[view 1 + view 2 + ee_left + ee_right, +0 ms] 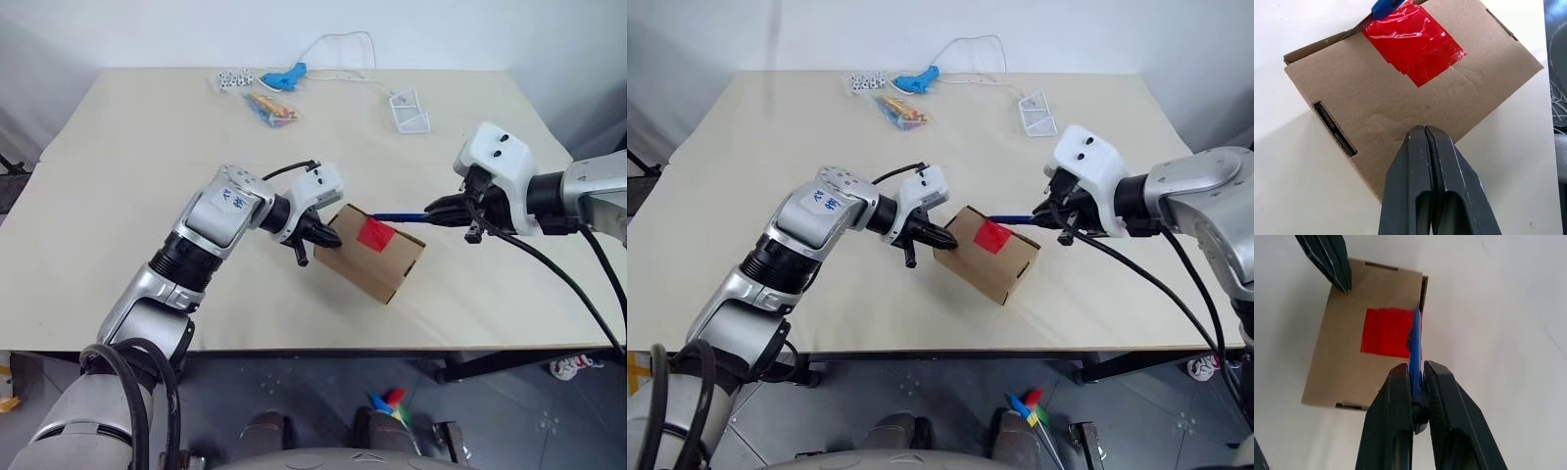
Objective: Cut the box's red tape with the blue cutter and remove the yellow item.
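The box [375,257] sits near the table's [127,147] front edge, flaps closed, tape [374,233] uncut. The left gripper [1425,134], fingers shut tight on nothing, presses its tips against the box's top near one edge. The right gripper [1415,382] has its fingers clamped on the cutter [400,216], whose tip rests at the tape's far edge by the seam. The box looks light and is braced only at one spot, so a hard push could slide or spin it, or the thin cutter could twist in the fingers and skate off the glossy tape.
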`<state>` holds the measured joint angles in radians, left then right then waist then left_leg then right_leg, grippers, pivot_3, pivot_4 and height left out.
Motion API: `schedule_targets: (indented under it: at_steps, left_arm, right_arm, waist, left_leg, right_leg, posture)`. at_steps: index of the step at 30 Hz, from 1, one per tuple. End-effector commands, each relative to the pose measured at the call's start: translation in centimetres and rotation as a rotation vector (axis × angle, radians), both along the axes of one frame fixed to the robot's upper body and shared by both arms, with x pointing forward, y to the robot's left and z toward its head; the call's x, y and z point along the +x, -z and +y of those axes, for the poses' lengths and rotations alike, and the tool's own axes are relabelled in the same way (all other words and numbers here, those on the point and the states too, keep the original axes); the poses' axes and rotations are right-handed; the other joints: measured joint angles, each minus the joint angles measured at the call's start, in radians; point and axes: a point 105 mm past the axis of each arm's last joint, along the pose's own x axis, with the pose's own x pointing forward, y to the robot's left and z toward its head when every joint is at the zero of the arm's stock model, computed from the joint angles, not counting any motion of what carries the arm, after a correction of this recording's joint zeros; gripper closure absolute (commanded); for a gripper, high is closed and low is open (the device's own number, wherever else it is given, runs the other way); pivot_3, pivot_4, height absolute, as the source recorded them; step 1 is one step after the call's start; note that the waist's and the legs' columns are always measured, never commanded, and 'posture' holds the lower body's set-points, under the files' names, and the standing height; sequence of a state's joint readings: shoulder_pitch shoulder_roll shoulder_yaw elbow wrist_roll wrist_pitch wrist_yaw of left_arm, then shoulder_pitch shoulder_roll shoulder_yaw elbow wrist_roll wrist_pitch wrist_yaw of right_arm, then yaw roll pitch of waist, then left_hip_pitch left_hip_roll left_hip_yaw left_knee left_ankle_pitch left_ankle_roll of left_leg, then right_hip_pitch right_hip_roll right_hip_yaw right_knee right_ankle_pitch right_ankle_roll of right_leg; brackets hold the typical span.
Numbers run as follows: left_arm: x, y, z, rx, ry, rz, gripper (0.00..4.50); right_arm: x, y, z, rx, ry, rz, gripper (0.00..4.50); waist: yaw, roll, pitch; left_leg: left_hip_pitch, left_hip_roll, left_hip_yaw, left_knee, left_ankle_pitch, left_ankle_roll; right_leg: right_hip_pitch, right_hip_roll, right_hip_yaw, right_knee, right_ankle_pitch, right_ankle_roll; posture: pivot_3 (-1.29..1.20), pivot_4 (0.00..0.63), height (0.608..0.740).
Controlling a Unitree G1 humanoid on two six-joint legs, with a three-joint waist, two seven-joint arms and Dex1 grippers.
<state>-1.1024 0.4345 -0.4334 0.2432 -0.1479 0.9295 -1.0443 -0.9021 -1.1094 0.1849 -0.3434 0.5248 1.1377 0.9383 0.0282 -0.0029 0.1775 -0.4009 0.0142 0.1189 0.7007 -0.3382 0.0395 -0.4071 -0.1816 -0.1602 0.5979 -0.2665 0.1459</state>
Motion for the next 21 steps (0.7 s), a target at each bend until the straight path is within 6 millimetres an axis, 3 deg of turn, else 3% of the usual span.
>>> schedule_targets:
  at_steps: [1,11,21]
  left_arm:
    - [0.6,1.9,0.5,0.077,-0.065,0.014,4.47]
    - [0.5,2.1,0.1,0.072,-0.061,0.004,4.47]
    - [0.3,2.4,-0.3,0.070,-0.041,-0.002,4.47]
  right_arm:
    - [-0.2,-1.1,-0.4,-0.018,0.002,-0.025,4.37]
    - [1.2,-0.8,1.0,0.031,-0.003,-0.045,4.37]
    - [2.0,-1.0,1.2,-0.007,-0.015,-0.022,4.37]
  waist:
    - [0.000,0.000,0.000]
    - [-0.002,0.000,0.000]
    - [-0.001,0.000,0.000]
  left_leg:
    - [0.000,0.000,0.000,0.000,0.000,0.000]
    - [0.000,0.000,0.000,0.002,0.000,0.000]
    - [0.000,0.000,0.000,0.004,0.001,0.001]
  right_leg:
    - [0.000,0.000,0.000,0.000,0.000,0.000]
    - [0.001,0.000,0.001,0.001,0.000,0.000]
    - [0.001,-0.001,0.001,0.003,0.000,0.000]
  posture:
    - [0.00,0.150,0.740]
    - [0.00,0.150,0.740]
    - [0.00,0.150,0.740]
